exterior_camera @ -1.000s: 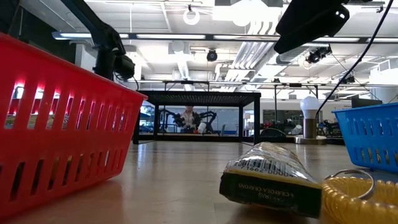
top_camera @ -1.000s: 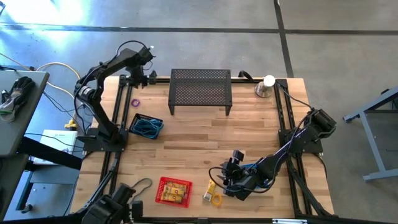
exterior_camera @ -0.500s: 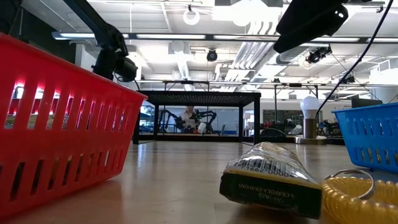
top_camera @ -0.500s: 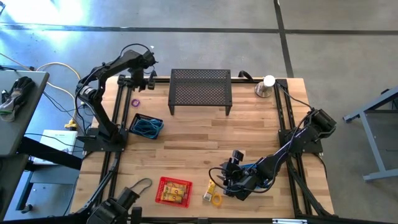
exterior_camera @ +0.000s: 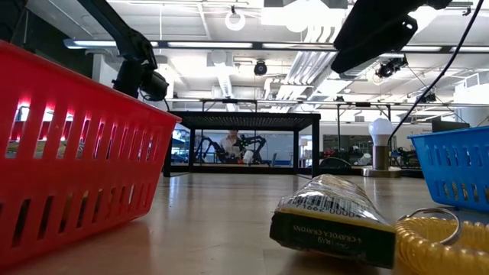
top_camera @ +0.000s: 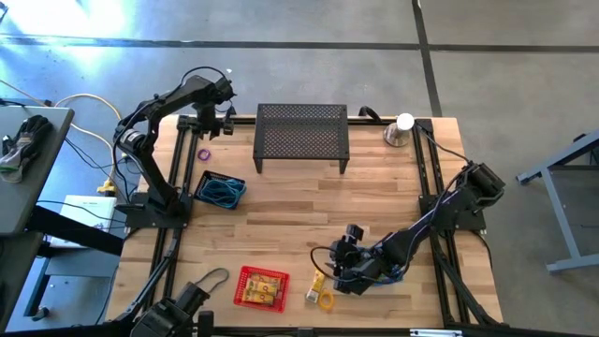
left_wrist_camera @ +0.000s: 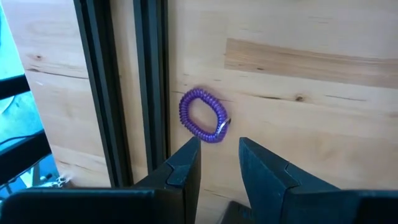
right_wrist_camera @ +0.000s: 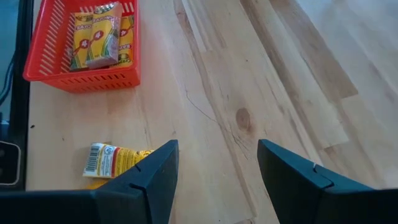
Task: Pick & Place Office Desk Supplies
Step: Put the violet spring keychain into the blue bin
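Pickup in hand: your left gripper (left_wrist_camera: 217,152), fingers narrowly apart and empty, hangs over the purple coil ring (left_wrist_camera: 203,116) beside the table rail (right gripper (right_wrist_camera: 217,165) about half open, near the yellow packet (right_wrist_camera: 115,160)), so lower and straddle it.

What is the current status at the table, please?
Left pincer open, empty, above purple coil ring. Right pincer open, empty, near yellow packet. Nothing in the way.
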Controlling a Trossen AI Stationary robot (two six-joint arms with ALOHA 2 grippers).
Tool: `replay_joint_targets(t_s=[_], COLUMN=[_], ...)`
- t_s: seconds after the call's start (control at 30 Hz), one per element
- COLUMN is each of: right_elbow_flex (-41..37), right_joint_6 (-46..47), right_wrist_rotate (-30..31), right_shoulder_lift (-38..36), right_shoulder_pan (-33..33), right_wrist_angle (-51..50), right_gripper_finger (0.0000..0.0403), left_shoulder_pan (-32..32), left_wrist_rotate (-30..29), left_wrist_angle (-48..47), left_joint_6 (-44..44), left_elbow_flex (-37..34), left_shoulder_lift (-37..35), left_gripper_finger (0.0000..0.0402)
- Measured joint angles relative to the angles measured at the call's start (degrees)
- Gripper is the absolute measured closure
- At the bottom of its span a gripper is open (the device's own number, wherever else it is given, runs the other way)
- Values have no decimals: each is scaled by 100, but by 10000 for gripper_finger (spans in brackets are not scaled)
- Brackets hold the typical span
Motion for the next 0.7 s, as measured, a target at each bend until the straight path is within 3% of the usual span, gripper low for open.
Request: replay_joint_targets(t_s=[0.57, 0.7], right_elbow_flex=[0, 0], right_joint_6=[63, 66], right_wrist_rotate=[-304, -304], right_shoulder_lift=[0, 0], right_shoulder_pan=[-386, -281], right_wrist_angle=[130, 130], right_gripper_finger=[195, 195], left_shoulder_pan=[-32, -167], left_wrist_rotate=[-204, -329], left_wrist_angle=[202, 344], left_joint_6=[29, 792], left_elbow_flex=[0, 0], left_shoulder_lift=[0, 0], left_gripper_finger=[301, 301])
